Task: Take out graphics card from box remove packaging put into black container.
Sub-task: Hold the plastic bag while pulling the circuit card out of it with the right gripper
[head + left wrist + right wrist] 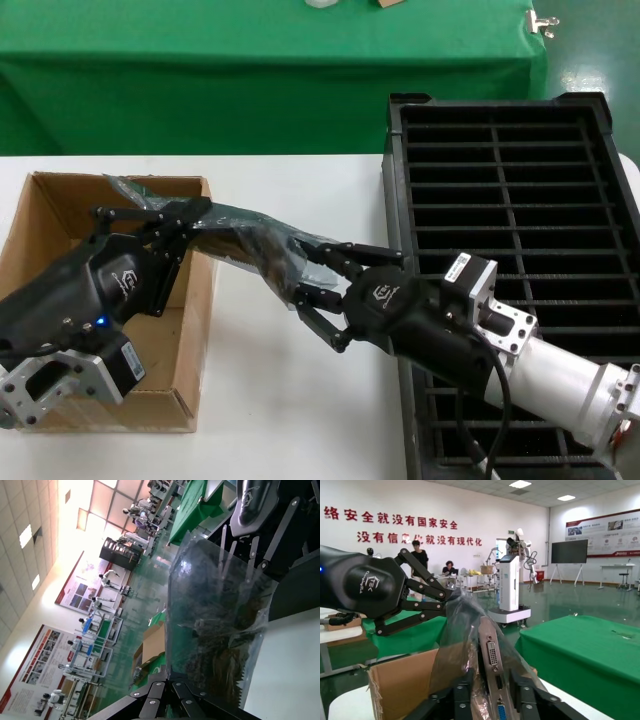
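The packaging [250, 235], a crinkled grey bag, hangs stretched between my two grippers over the table beside the box [40, 215]. My left gripper [195, 218] is shut on the bag's far edge above the box; its jaws show pinched on that edge in the left wrist view [171, 680]. My right gripper [300, 270] is slightly open around the bag's other end, with the graphics card inside. In the right wrist view the fingers [462, 692] flank the card's silver port bracket [492, 655]. The black container [520, 180] lies under my right arm, its slots empty.
The white table [290, 400] bears the box on the left and the black tray on the right. A green-covered table [250, 80] stands behind. The box floor [175, 350] shows bare.
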### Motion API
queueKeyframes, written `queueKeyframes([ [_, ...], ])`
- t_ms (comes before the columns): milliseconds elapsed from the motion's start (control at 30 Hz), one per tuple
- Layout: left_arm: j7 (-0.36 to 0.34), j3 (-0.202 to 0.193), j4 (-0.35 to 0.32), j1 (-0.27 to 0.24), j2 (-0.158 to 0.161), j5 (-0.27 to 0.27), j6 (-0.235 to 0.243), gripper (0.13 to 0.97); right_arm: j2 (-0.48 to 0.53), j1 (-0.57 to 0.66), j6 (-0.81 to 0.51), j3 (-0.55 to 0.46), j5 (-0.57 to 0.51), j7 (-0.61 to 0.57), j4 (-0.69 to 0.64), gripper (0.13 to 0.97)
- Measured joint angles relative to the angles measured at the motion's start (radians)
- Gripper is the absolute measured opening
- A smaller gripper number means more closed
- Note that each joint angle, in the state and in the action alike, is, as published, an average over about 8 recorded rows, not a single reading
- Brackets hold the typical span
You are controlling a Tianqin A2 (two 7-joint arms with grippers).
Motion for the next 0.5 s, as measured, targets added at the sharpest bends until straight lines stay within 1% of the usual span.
queueKeyframes([
  [100,0.0,0.0,0.0,0.0,0.0,0.0,0.0,0.139,-0.003,0.003,0.0,0.001,0.002,-0.002,-0.004,0.245],
  [367,0.0,0.0,0.0,0.0,0.0,0.0,0.0,0.139,-0.025,0.02,-0.011,-0.007,0.006,-0.015,-0.035,0.324],
  [500,0.0,0.0,0.0,0.0,0.0,0.0,0.0,0.139,-0.038,0.032,-0.019,-0.011,0.009,-0.023,-0.056,0.302],
])
